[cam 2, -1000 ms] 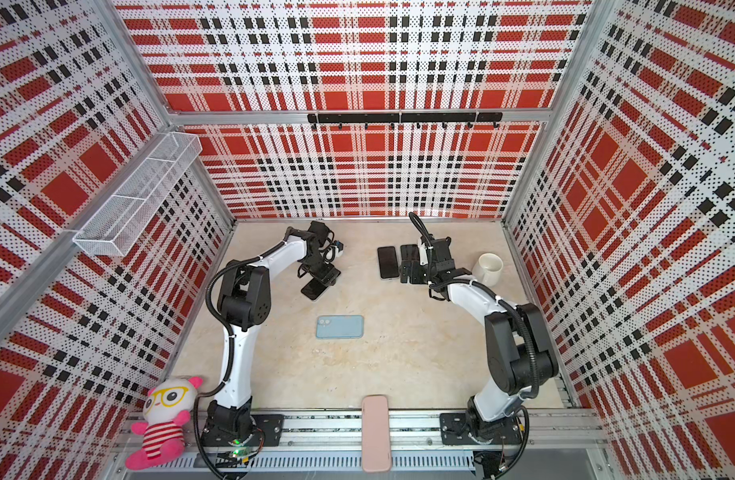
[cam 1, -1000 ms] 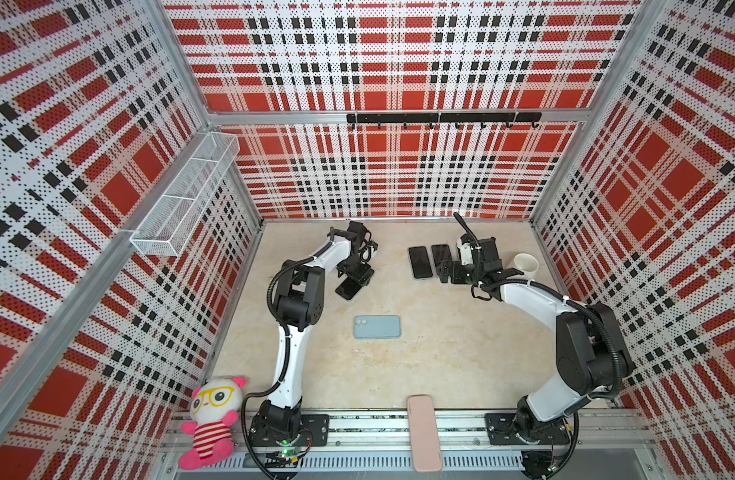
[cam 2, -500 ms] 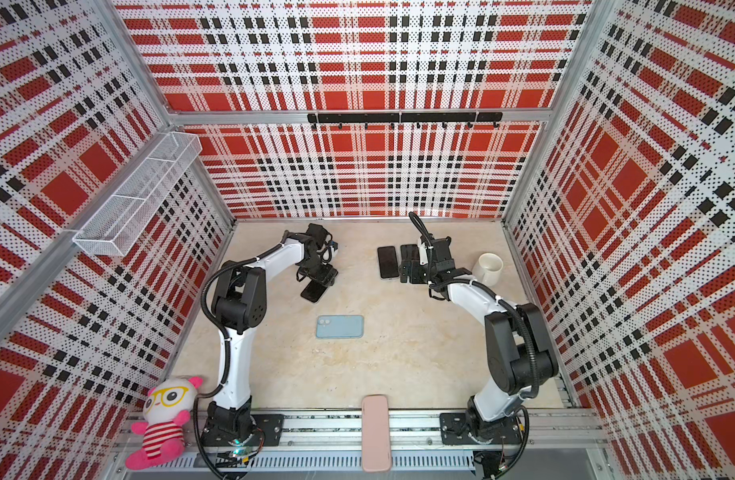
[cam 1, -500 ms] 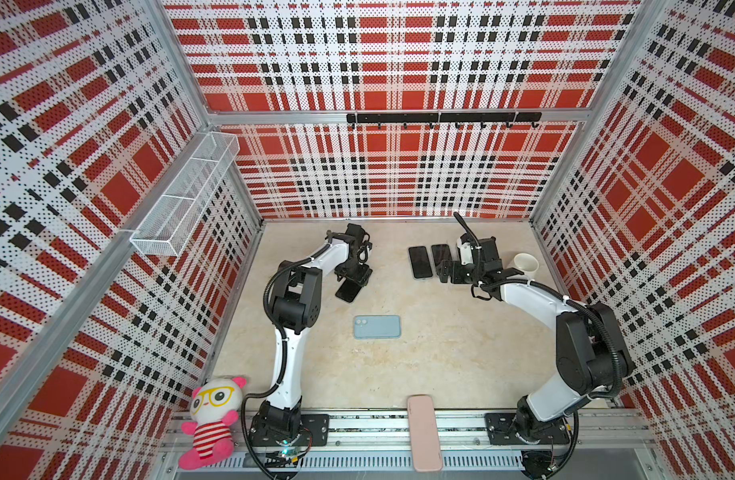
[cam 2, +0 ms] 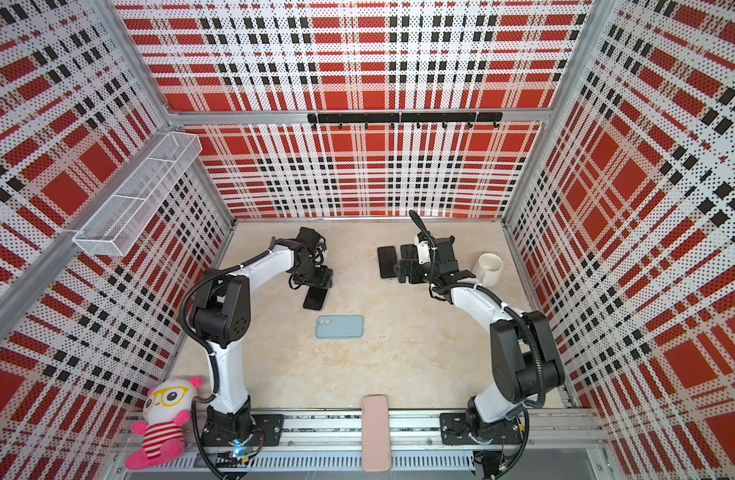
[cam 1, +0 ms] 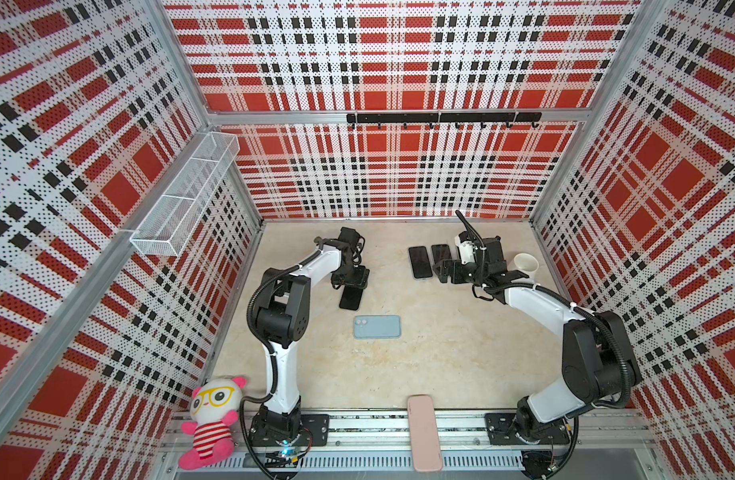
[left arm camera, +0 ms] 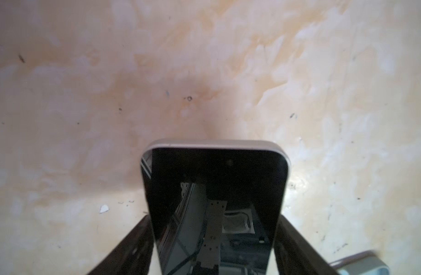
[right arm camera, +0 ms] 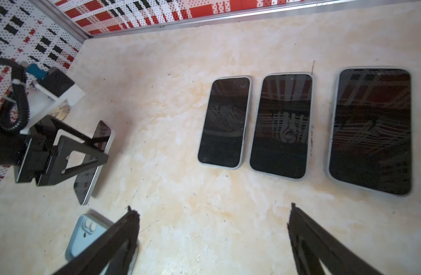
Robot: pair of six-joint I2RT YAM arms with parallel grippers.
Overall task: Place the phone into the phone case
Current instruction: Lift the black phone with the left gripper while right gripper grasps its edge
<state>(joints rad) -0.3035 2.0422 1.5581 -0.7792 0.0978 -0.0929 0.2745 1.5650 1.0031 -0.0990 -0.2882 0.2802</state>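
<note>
Clearly, our left jaws clamp the dark phone (left arm camera: pixel 215 202) by its long edges, tilted, its low end perhaps touching the surface (cam 1: pixel 420 365); we cannot be sure. Just nearer lies the blue phone case (cam 1: pixel 377 327), back up, apart from it. Our right jaws stand wide and empty, near three more phones (right arm camera: pixel 282 126) lying side by side at far right.
</note>
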